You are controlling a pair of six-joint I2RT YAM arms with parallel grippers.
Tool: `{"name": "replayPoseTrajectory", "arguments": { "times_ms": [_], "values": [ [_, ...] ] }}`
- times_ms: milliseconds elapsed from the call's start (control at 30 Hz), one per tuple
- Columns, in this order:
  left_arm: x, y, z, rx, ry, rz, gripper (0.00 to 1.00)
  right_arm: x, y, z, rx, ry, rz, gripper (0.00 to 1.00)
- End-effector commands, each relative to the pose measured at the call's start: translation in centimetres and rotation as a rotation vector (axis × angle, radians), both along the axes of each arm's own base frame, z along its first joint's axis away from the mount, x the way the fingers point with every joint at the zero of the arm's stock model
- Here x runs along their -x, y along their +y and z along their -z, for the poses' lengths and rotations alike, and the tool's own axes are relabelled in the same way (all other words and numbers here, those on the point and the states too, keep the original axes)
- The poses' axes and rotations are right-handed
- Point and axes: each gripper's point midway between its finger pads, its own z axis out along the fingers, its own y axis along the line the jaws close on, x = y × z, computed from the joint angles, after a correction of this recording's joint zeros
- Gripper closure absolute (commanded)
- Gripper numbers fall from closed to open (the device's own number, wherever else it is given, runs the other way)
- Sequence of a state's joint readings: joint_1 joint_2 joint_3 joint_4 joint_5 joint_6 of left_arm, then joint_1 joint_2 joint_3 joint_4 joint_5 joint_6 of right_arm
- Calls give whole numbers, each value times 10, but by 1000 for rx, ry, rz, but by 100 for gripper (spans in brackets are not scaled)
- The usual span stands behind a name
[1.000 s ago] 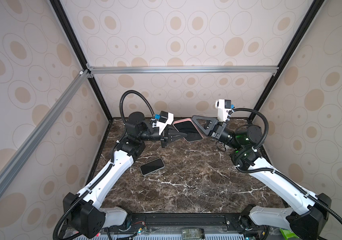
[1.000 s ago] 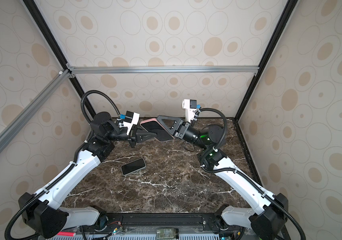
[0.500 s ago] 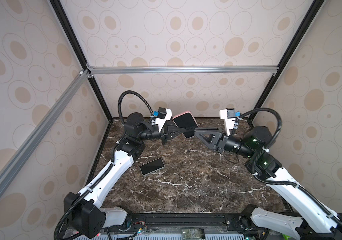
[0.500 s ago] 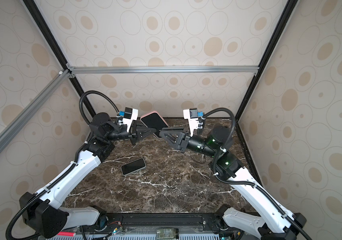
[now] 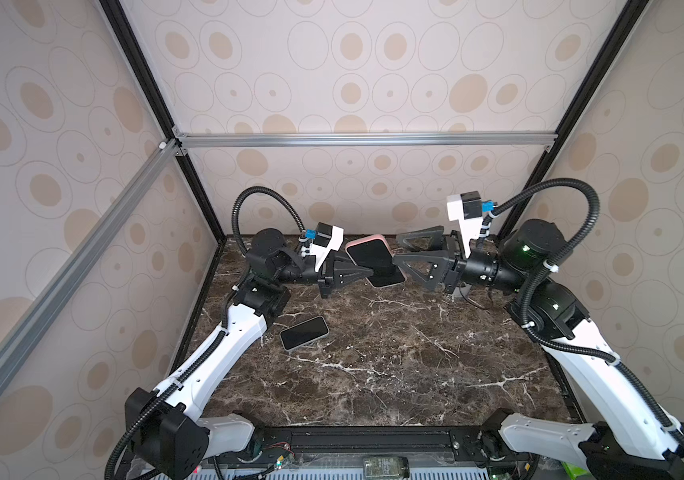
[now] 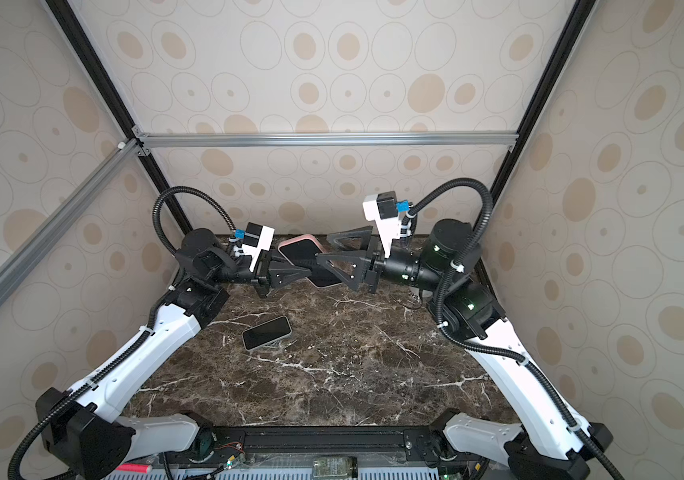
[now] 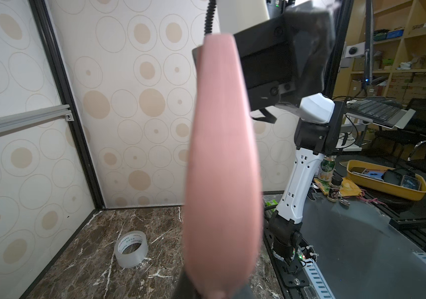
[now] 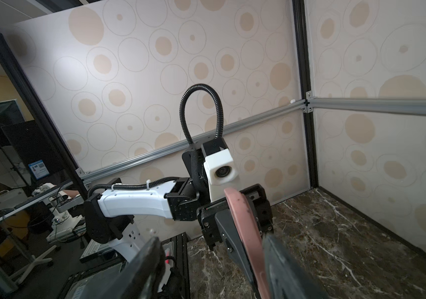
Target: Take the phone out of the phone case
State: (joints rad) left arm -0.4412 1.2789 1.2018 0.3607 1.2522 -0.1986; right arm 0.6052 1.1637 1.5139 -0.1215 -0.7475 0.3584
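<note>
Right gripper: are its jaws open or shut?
Open. The jaws of the right gripper stand spread, one on each side of the pink phone case; the right wrist view shows a gap beside it.

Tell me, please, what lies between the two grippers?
The pink phone case, pinched by the left gripper, the right gripper open around its other end; both top views show it.
</note>
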Motion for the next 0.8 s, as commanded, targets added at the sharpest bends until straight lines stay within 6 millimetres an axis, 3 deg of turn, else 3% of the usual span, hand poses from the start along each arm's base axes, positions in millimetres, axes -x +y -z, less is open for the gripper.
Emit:
{"name": "replayPoseTrajectory", "arguments": {
  "times_ms": [0, 500, 767],
  "values": [
    [23, 5, -25, 40, -115, 50, 100, 12, 0, -8, -2, 8, -68, 36],
    [31, 2, -22, 12, -127, 91, 100, 3, 19, -5, -40, 217, -203, 44],
    [25, 0, -20, -3, -128, 71, 100, -1, 22, 6, -43, 279, -205, 55]
  ]
}}
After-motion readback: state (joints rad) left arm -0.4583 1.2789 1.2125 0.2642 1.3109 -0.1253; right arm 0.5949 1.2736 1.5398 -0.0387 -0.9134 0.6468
